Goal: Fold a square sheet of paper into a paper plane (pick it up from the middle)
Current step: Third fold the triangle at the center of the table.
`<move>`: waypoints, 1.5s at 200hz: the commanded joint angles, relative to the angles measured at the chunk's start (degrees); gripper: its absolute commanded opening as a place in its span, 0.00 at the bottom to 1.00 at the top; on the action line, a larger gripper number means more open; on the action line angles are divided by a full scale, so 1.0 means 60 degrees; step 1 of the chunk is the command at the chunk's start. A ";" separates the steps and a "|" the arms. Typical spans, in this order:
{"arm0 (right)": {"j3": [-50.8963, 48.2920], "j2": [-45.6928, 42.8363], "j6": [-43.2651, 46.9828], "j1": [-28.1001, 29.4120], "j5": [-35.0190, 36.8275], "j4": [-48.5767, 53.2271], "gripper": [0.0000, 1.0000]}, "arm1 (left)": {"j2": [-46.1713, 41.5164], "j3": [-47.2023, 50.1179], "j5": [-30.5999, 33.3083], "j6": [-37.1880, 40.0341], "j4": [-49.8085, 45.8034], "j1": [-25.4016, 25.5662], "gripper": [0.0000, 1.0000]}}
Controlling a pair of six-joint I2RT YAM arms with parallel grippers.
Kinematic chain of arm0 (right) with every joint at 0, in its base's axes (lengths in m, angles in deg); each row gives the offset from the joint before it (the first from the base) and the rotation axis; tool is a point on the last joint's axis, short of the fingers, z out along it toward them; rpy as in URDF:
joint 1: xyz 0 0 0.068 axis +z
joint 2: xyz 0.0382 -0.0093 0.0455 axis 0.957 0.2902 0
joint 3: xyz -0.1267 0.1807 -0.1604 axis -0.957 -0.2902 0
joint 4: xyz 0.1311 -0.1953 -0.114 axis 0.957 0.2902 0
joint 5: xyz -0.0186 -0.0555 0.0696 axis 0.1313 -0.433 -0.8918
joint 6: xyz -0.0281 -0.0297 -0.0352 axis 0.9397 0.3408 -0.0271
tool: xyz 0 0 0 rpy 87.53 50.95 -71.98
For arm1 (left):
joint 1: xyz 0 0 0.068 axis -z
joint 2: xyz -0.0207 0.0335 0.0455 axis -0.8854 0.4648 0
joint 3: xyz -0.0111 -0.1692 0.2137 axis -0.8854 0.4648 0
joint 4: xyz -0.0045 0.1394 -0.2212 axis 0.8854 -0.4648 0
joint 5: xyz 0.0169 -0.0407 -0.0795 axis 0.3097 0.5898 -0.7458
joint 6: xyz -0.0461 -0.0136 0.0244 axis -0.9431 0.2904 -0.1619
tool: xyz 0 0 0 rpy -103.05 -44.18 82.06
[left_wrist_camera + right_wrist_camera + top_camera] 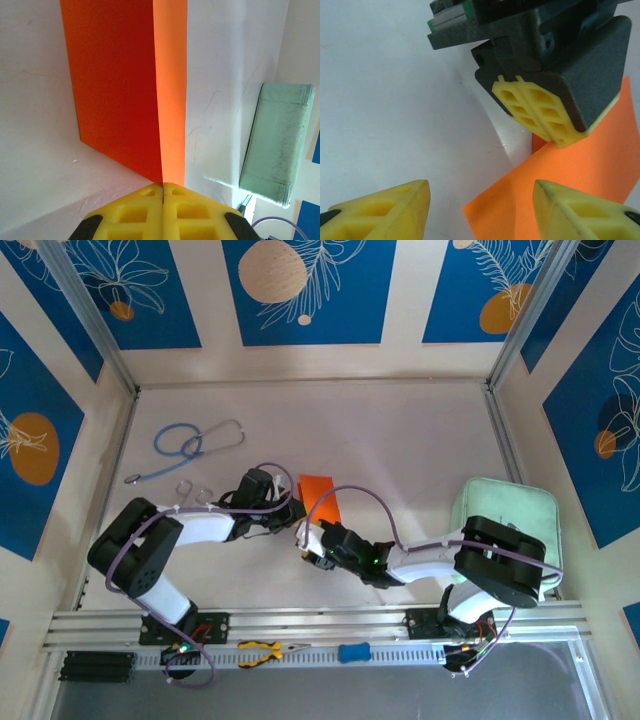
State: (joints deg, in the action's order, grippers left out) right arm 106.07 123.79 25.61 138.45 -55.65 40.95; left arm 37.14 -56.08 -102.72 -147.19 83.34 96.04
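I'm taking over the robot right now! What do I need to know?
Left tool: shut, pinching the orange paper.
Right tool: open, holding nothing, close by and facing the left one.
Paper: middle of the table, bent along a line running from the pinch.
Done: paper grabbed, first bend started.
Left: press the crease, then every plane fold; no dart shape yet.

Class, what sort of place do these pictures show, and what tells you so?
Probably a robot lab test cell: two robot arms bolted to a metal rail, blue patterned wall panels around a white table.
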 commanded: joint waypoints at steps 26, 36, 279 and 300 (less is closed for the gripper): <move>0.0236 0.0751 0.0495 0.0293 0.0872 -0.0972 0.57 | -0.0196 0.0046 -0.0159 0.0023 -0.0026 -0.0120 0.04; 0.0253 0.0877 0.0512 0.0350 0.0972 -0.0974 0.56 | -0.0200 0.0037 -0.0161 0.0018 -0.0030 -0.0128 0.04; -0.0729 0.0047 -0.0484 0.0330 0.1326 -0.1806 0.26 | -0.0183 -0.0038 -0.0048 0.0080 -0.0209 -0.0123 0.04; -0.0759 0.0002 -0.0512 0.0312 0.1261 -0.1816 0.22 | -0.0193 -0.0036 -0.0040 0.0053 -0.0220 -0.0121 0.04</move>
State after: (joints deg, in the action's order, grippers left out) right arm 102.33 125.46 24.02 140.59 -46.90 32.55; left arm 37.12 -56.08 -102.72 -147.19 82.45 96.04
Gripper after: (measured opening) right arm 0.239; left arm 0.064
